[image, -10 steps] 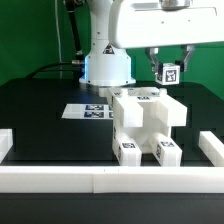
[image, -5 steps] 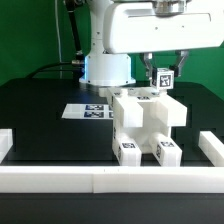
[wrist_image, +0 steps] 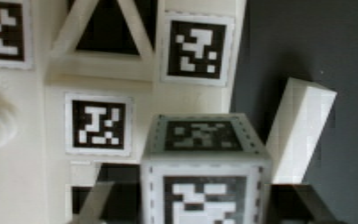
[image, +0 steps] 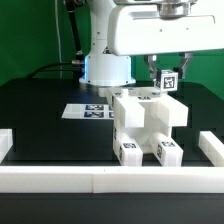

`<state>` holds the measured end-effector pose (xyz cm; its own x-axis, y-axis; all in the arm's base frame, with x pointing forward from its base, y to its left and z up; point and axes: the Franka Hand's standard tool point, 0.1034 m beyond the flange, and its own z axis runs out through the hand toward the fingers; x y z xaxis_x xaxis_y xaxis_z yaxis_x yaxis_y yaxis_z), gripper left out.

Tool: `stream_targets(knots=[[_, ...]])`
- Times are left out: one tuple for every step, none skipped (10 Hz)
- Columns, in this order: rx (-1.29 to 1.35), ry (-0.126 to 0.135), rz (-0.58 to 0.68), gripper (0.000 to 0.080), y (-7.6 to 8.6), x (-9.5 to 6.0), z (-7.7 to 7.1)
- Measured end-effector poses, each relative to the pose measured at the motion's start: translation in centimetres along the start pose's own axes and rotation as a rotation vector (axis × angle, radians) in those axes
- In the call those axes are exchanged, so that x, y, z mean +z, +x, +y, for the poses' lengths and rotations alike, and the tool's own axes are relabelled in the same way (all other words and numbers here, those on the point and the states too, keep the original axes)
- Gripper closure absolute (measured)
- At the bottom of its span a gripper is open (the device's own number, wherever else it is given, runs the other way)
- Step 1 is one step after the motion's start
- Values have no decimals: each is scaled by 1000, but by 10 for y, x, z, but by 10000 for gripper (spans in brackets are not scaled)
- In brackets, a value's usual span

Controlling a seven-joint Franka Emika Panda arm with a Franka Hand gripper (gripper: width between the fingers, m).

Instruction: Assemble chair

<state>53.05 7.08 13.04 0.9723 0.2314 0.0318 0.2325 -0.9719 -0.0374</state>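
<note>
The partly joined chair [image: 145, 122], a blocky white body with tag markers on its two front feet, stands on the black table near the front rail. My gripper [image: 168, 78] hangs just above the body's back corner on the exterior view's right. It is shut on a small white tagged chair part [image: 168, 80]. In the wrist view that part [wrist_image: 202, 165] fills the space between my dark fingers [wrist_image: 105, 195], with tags on two of its faces. The chair body [wrist_image: 105, 95] lies close behind it, and a slanted white border rail [wrist_image: 300, 120] shows beside it.
The marker board [image: 85, 110] lies flat behind the chair on the exterior view's left. Low white border rails run along the front [image: 110, 180] and stand at the left [image: 5, 142] and right [image: 210, 148]. The robot's base [image: 105, 65] rises at the back.
My gripper, with the small tagged part in it, has sunk a little toward the chair body. The chair body has shifted very slightly to the exterior view's right.
</note>
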Motion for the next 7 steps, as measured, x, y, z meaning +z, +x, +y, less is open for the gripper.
stream_targets(knots=[[-2,-6,19,510,2,0,0],[-2,-9,26,509,3,0,1],[-2,-10,30,509,4,0,1],[-2,-13,38,509,5,0,2],[-2,-15,46,509,6,0,3],[-2,-17,51,509,7,0,3],[-2,-17,50,509,7,0,3]])
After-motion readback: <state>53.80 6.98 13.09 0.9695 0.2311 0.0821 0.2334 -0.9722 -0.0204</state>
